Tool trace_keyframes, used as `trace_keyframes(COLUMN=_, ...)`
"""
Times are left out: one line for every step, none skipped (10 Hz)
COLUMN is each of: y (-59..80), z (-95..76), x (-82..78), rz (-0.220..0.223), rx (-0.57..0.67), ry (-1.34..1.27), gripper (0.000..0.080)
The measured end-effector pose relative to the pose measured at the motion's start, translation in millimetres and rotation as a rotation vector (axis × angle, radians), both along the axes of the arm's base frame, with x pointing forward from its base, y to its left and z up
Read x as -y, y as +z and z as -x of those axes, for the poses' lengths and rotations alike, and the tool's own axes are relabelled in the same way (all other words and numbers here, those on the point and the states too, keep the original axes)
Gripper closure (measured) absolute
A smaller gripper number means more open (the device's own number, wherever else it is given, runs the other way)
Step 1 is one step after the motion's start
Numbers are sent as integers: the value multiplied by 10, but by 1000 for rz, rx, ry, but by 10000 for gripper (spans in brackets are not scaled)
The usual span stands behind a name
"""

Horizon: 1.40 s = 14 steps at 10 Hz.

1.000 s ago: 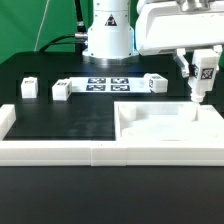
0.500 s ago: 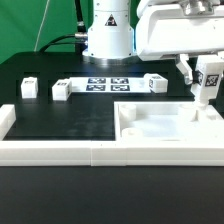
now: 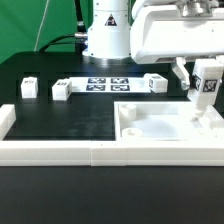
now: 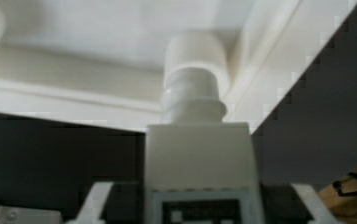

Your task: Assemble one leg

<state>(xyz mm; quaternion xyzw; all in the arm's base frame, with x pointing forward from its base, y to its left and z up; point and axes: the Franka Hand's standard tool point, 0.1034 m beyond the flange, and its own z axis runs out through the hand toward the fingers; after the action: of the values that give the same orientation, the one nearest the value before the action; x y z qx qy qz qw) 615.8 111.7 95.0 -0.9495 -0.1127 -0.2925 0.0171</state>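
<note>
My gripper point(image 3: 203, 72) is shut on a leg point(image 3: 207, 84), a small white block with a black-and-white tag, held upright at the exterior view's right. Its lower end reaches down to the right part of the large white panel point(image 3: 150, 122). In the wrist view the leg point(image 4: 200, 150) fills the middle, and its round tip point(image 4: 196, 78) points at a corner of the panel point(image 4: 77, 60). The fingertips point(image 4: 100, 200) show at both sides. Three other legs lie on the table at the back: two at the left point(image 3: 30, 88) point(image 3: 62, 89) and one at the right point(image 3: 155, 83).
The marker board point(image 3: 108, 84) lies at the back middle, in front of the robot base point(image 3: 107, 35). A long white rail point(image 3: 60, 151) runs along the front edge of the black table and turns up at the left side.
My gripper has moved level toward the exterior view's camera with the leg, bringing the leg's lower end onto the panel.
</note>
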Motion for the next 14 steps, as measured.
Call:
trace_keyframes(y=-15, z=-90, x=13, rz=2, rx=4, ry=1, gripper=509)
trace_keyframes(y=-46, z=-157, x=10, rz=2, rx=-1, ry=-1, gripper=509)
trace_keyframes(y=-66, z=-228, x=-6, rz=0, rx=-1, ry=-1, gripper=509)
trace_keyframes(y=-92, z=-234, x=-39, rz=-5, rx=-3, ry=-4, gripper=509)
trace_keyframes(y=-149, z=-201, x=-71, rz=-8, rx=-11, ry=-6, gripper=509)
trace_keyframes(y=-190, z=-184, x=-89, rz=-7, rx=-14, ry=-3, gripper=509)
trace_keyframes(y=-193, z=-188, x=-89, rz=-6, rx=-6, ry=-3, gripper=509)
trace_keyframes(y=-194, z=-194, x=-94, rz=-7, rx=5, ry=-2, gripper=509)
trace_keyframes(y=-194, z=-196, x=-107, rz=-8, rx=15, ry=-1, gripper=509)
trace_keyframes(y=-196, z=-195, x=-120, rz=-9, rx=20, ry=1, gripper=509)
trace_keyframes(y=-197, z=-193, x=-123, rz=-9, rx=21, ry=1, gripper=509)
trace_keyframes(y=-197, z=-184, x=-136, rz=-9, rx=21, ry=3, gripper=509)
trace_keyframes(y=-195, z=-167, x=-145, rz=-9, rx=19, ry=4, gripper=509)
trace_keyframes(y=-192, z=-152, x=-138, rz=-8, rx=18, ry=4, gripper=509)
